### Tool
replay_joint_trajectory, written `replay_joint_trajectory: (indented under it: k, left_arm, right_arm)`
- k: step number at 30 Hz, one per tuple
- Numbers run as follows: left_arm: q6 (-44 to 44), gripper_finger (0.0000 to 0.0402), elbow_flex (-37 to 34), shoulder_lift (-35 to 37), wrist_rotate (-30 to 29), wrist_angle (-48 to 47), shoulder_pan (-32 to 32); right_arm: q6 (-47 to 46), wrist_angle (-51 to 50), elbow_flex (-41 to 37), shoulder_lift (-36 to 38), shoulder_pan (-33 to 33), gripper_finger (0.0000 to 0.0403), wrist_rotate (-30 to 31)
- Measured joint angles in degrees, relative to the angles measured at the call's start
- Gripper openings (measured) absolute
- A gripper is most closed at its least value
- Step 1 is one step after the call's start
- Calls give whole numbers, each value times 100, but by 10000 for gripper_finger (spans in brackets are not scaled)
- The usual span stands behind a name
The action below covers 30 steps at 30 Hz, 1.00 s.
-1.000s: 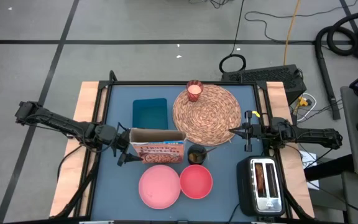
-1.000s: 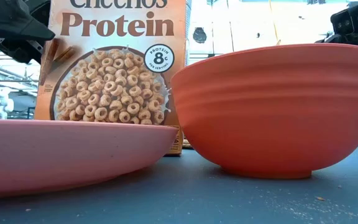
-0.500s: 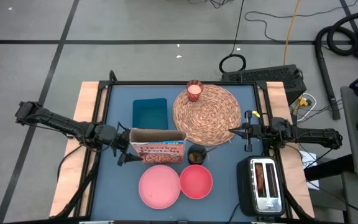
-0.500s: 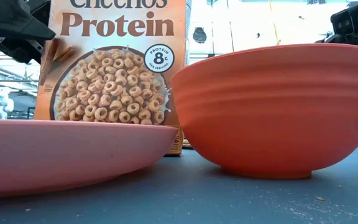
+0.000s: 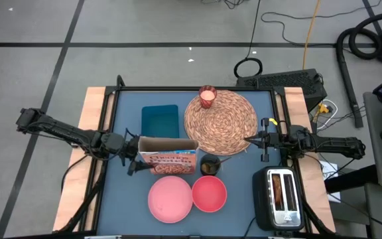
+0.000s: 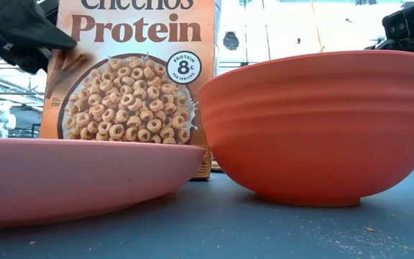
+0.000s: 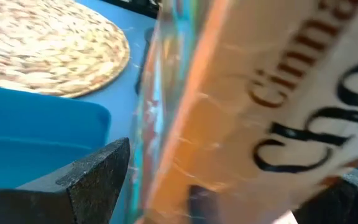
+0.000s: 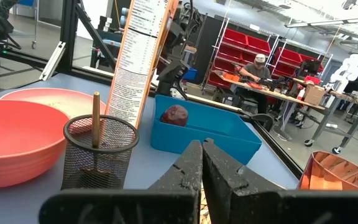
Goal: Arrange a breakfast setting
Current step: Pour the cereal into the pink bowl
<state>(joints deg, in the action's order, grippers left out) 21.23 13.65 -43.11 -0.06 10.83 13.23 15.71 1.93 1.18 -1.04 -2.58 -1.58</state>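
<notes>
I have the left gripper, jaws wide, straddling the end of the upright orange Cheerios Protein box beside the round woven straw placemat. Right gripper closed, empty, at the placemat's edge. Risk: an off-centre squeeze tips the box onto the pink plate.

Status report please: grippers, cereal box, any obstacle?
Left gripper open around cereal box end. Right gripper shut, at placemat edge. Box upright. Plate, bowl, mesh cup close by.

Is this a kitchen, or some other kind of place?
Probably not a kitchen. It looks like a robot lab or workshop: red storage bins on racks, a person working at a cluttered bench, and cables trailing over the concrete floor around the table.
</notes>
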Motion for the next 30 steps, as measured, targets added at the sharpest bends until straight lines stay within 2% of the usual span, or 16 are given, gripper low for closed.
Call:
replay_joint_trajectory:
  k: [7, 15, 18, 30]
  left_arm:
    - [162, 381, 0, 0, -4, 2, -2]
    - [-54, 372, 0, 0, 4, -45, 2]
    - [-52, 343, 0, 0, 4, -39, 2]
    - [-4, 179, 0, 0, 2, -31, 2]
  right_arm:
    - [1, 0, -1, 0, 1, 0, 0]
    - [0, 0, 1, 0, 0, 0, 1]
    - [0, 0, 0, 0, 0, 0, 1]
    - [1, 0, 1, 0, 0, 0, 2]
